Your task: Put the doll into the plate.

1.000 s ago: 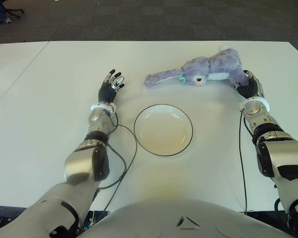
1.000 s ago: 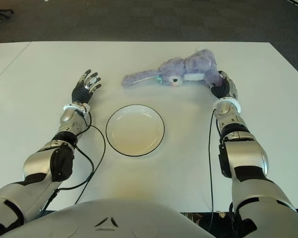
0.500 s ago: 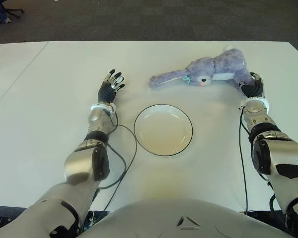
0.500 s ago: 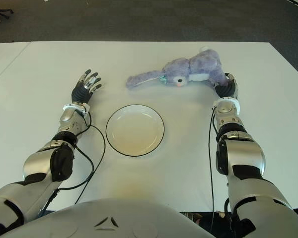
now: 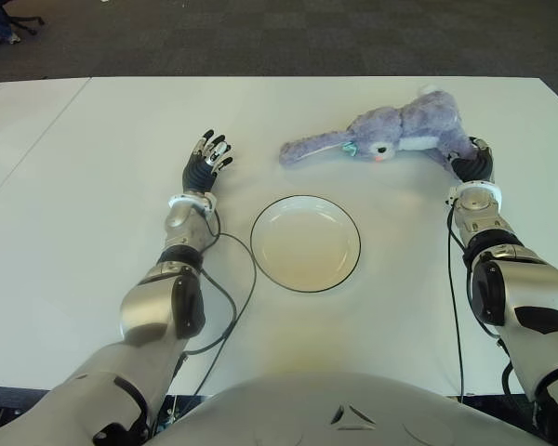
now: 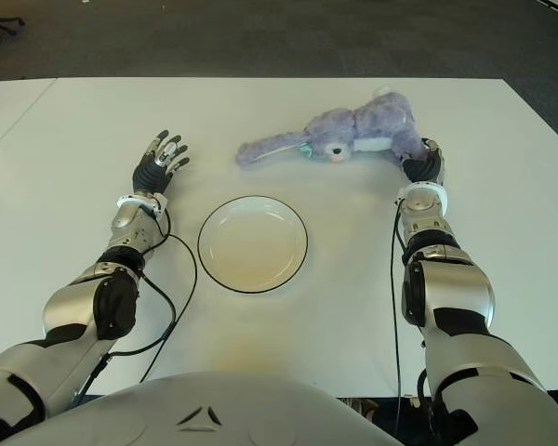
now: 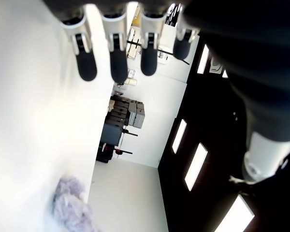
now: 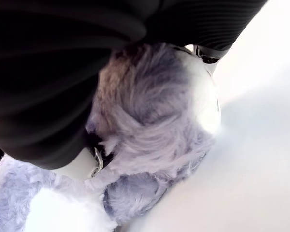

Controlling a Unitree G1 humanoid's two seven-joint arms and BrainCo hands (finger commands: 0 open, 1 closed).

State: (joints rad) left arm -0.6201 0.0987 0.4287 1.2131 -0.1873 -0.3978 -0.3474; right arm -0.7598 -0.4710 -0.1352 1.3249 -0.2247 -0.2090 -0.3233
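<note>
1. Purple plush doll (image 5: 395,135) lying on the white table (image 5: 93,223), far and to the right of the plate (image 5: 305,242), well apart from it.
2. Right hand (image 5: 471,163) pressed against the doll's right end, fingers clamped into the fur.
3. Left hand (image 5: 205,164) left of the plate, fingers (image 7: 85,53) spread, holding nothing.
4. Plate empty.

The right hand (image 5: 471,164) reaches far right, fingers closed (on fur); the left hand (image 5: 205,163) is held above the table, fingers spread.
</note>
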